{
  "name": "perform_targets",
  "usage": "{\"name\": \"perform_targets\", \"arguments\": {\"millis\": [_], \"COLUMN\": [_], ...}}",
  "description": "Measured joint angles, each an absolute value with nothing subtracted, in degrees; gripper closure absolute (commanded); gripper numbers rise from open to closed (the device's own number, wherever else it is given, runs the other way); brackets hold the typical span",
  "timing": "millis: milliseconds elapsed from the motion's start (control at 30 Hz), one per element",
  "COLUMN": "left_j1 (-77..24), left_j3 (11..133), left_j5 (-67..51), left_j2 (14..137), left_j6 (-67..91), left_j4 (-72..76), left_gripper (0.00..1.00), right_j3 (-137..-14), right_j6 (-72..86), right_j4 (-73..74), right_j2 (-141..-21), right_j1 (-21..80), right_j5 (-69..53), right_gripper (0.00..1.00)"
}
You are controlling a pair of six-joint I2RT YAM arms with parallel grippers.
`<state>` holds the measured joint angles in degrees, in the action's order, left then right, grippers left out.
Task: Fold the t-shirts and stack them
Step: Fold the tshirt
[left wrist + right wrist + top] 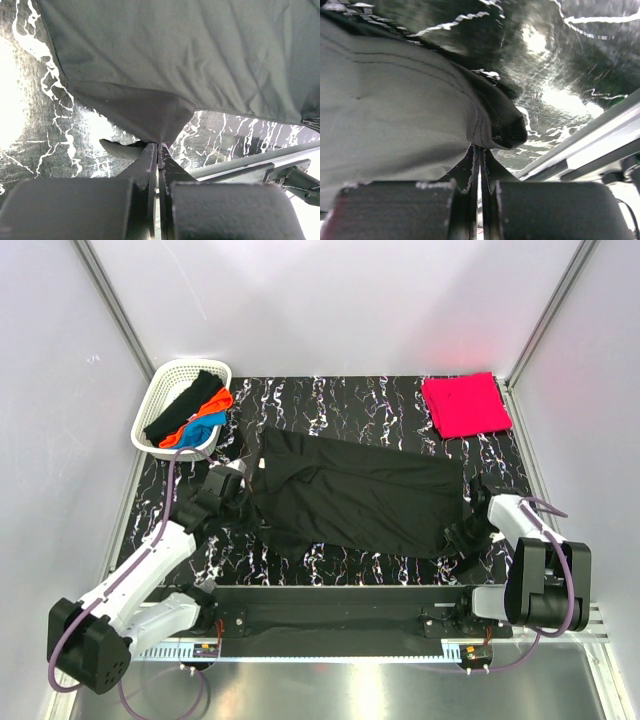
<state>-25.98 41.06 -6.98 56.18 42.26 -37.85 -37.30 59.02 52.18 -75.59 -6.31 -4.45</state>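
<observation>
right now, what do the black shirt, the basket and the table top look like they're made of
Black shirt: soft cloth, matte; it wrinkles and shows stitched hems.
Basket: probably moulded plastic, white, with a lattice wall.
Table top: black marble-look surface, glossy, with bright glare in the wrist views; real stone or printed film, can't tell.

1 large black t-shirt (355, 498) lies spread out, wrinkled, at the centre. 1 pinkish-red t-shirt (465, 405) sits neatly folded at 1 o'clock. At 10 o'clock a black shirt (185, 405), orange shirt (212, 403) and blue shirt (200, 427) lie crumpled together.
</observation>
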Motion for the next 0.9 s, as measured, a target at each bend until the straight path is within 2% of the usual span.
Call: {"name": "perform_targets", "arguments": {"millis": [133, 333, 600, 633, 900], "left_j1": [-25.98, -25.98, -25.06, -23.92, -19.53], "left_j3": [42.96, 52.51, 67.00, 70.17, 78.98], "left_j5": [-6.55, -4.40, -2.22, -2.09, -3.14], "left_j2": [56.36, 61.87, 77.76, 82.52, 92.20], "left_j6": [42.13, 40.18, 35.44, 34.15, 31.24], "left_j4": [-38.15, -38.98, -37.95, -37.39, -37.47], "left_gripper": [1.00, 1.00, 1.00, 1.00, 1.00], "right_j3": [-39.81, -46.33, -58.06, -60.82, -68.47], "right_j6": [54.76, 46.59, 35.38, 33.17, 30.81], "right_j4": [52.53, 52.82, 51.96, 51.37, 51.05], "right_j2": [-75.61, -77.25, -87.61, -90.91, -98.94], "right_j1": [-6.26, -6.26, -6.26, -6.26, -6.20], "right_j5": [-3.55, -3.09, -3.16, -3.75, -4.19], "right_gripper": [1.00, 1.00, 1.00, 1.00, 1.00]}}
